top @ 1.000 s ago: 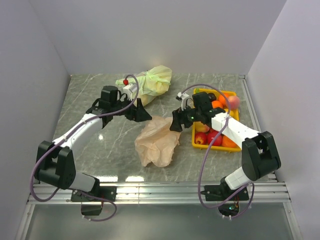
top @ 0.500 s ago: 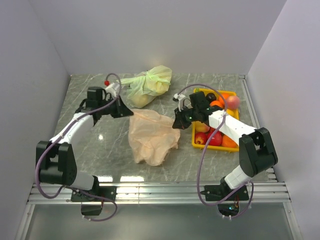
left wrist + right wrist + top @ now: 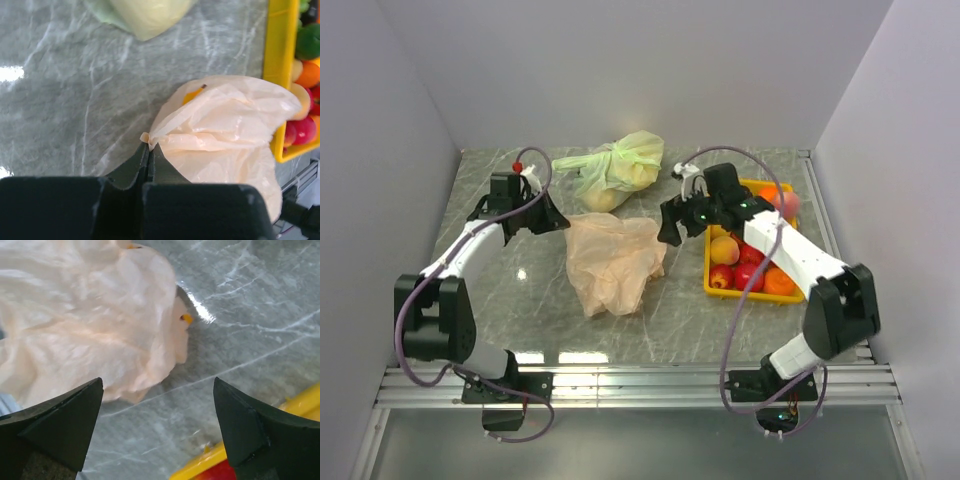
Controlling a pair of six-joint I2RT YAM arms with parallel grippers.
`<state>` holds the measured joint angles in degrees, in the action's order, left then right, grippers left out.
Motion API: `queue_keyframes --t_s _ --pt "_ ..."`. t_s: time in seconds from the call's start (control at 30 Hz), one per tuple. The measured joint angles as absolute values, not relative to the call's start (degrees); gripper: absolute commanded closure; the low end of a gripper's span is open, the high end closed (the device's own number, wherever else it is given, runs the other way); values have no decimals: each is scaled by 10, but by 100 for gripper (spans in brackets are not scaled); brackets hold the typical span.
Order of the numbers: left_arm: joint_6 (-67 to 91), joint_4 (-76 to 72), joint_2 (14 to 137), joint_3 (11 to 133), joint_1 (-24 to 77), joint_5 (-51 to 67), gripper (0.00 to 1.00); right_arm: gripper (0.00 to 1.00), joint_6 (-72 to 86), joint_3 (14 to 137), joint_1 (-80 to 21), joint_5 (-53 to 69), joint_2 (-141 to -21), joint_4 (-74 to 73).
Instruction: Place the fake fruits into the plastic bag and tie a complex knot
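The peach-orange plastic bag (image 3: 613,262) is crumpled and held up by one corner over the marble table between the arms. My left gripper (image 3: 555,222) is at its far left corner, shut on a pinch of the bag's edge (image 3: 149,146). My right gripper (image 3: 668,222) hovers open just off the bag's right edge, nothing between its fingers (image 3: 157,385). The bag (image 3: 85,325) fills the upper left of the right wrist view. The fake fruits (image 3: 750,268), red, orange and yellow, lie in the yellow tray (image 3: 708,278) at the right.
A pale yellow-green knotted bag (image 3: 617,168) sits at the back of the table, behind the peach bag. The tray's rim (image 3: 276,50) shows at the right of the left wrist view. Grey walls close in on three sides.
The left gripper closed on the bag's corner and dragged it left and toward the back. The right gripper closed at the bag's right edge, then opened and rose clear.
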<state>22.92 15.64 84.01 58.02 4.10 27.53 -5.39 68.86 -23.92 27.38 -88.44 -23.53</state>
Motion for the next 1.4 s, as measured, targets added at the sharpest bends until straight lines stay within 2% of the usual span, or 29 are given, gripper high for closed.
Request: queue_keyframes --t_s 0.17,0.3,0.43,0.6,0.67,0.73,0.77,0.8,0.83,0.87,0.9,1.07,1.13,1.23,1.27,1.4 --pt "275 166 889 602 40 249 100 2 -13 594 -243 310 -722 -222" --pt "310 166 934 619 37 246 100 1 -12 509 -307 308 -629 -184" --pt "335 169 975 627 36 250 100 1 -20 449 -389 270 -647 -146" --pt "344 173 1008 644 36 262 99 1 -54 438 -469 205 -712 -103" --pt "344 172 1014 647 36 268 97 0 -63 441 -498 179 -733 -74" --pt "344 172 1015 648 36 274 90 3 -70 448 -523 146 -760 -40" --pt "344 172 1015 648 36 277 86 8 -73 452 -530 128 -774 -23" --pt "345 171 1015 648 36 282 75 34 -75 458 -535 108 -788 -10" --pt "343 170 1015 648 36 287 69 51 -79 467 -537 90 -803 1" --pt "341 171 1015 648 36 292 55 89 -83 477 -537 74 -816 7" --pt "335 172 1015 648 35 299 50 100 -77 488 -538 64 -826 6" --pt "289 210 987 651 13 347 30 100 -46 549 -524 67 -837 -6" --pt "255 230 950 655 -12 363 28 100 -5 583 -502 100 -835 -23" --pt "175 255 852 663 -45 369 4 100 67 629 -453 157 -835 -28" --pt "147 260 808 663 -50 373 1 100 89 644 -437 178 -836 -31" --pt "4 275 621 660 -40 407 1 100 169 693 -401 232 -852 -33"
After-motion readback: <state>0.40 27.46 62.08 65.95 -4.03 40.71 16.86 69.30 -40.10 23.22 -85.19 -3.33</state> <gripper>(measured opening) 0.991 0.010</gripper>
